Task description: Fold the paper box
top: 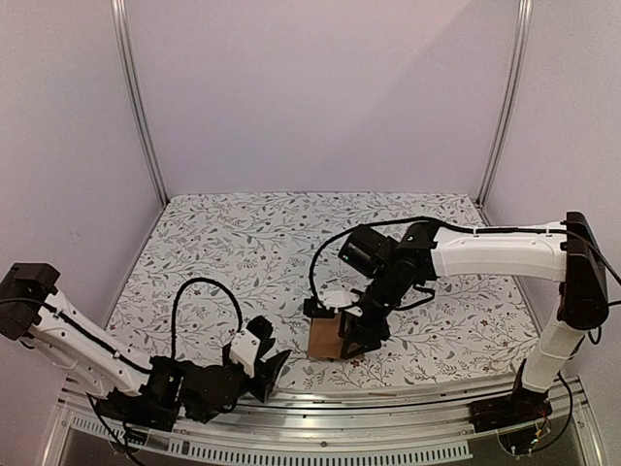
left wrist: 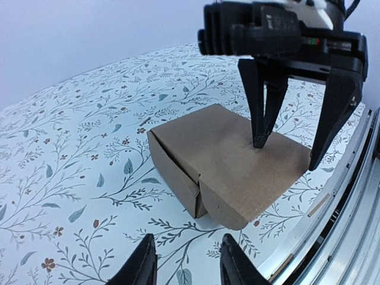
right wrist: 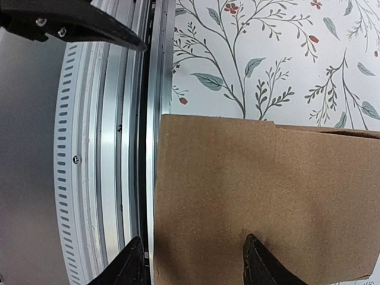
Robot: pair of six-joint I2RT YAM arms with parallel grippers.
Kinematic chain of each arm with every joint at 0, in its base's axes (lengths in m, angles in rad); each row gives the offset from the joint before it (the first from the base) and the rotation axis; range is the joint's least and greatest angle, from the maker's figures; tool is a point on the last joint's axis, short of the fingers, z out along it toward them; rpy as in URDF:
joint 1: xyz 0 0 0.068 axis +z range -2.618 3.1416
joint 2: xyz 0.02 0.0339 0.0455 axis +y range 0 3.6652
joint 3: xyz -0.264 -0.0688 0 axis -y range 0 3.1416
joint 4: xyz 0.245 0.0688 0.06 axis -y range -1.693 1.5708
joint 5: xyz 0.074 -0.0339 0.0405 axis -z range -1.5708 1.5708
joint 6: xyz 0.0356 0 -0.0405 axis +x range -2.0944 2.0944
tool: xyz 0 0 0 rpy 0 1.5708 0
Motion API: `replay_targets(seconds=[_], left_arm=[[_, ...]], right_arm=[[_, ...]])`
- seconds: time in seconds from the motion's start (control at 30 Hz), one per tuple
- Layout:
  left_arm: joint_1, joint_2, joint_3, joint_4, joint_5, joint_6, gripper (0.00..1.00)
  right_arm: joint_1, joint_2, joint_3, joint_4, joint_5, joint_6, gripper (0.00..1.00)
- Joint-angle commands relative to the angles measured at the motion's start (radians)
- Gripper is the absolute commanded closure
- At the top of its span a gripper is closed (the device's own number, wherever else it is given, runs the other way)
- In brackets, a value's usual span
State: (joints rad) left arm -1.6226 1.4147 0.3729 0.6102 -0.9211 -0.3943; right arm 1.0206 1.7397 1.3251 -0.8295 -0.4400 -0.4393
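Pale lilac walls (top: pixel 320 87) enclose a counter (top: pixel 243 243) covered in white cloth printed with leafy sprigs. Along the bottom of the overhead frame we see a ribbed aluminium rail (top: pixel 388 403). The plain brown cardboard paper box (top: pixel 323 337), folded into a cuboid, sits at lower centre, on the cloth just beside that rail. The right end effector (top: pixel 357 342) hangs over it with its jaws apart: in the left wrist view one fingertip (left wrist: pixel 259 141) touches the box's top panel while the other drops past its right edge. In the lower left, the left end effector (top: pixel 270 374) sits low, near the box but apart from it, jaws parted around nothing.
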Motion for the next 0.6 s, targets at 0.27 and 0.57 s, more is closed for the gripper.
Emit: replay_targets(seconds=[0.27,0.57], left_arm=[[0.152,-0.061,0.123,-0.194,0.107,0.009,0.37],[0.364,0.161,0.263,-0.135,0.37,-0.047,0.36]], right_arm=[[0.005,0.079,-0.05,0.065,0.042,0.004,0.4],[-0.067,0.003,-0.048,0.053,-0.051,0.002,0.38]])
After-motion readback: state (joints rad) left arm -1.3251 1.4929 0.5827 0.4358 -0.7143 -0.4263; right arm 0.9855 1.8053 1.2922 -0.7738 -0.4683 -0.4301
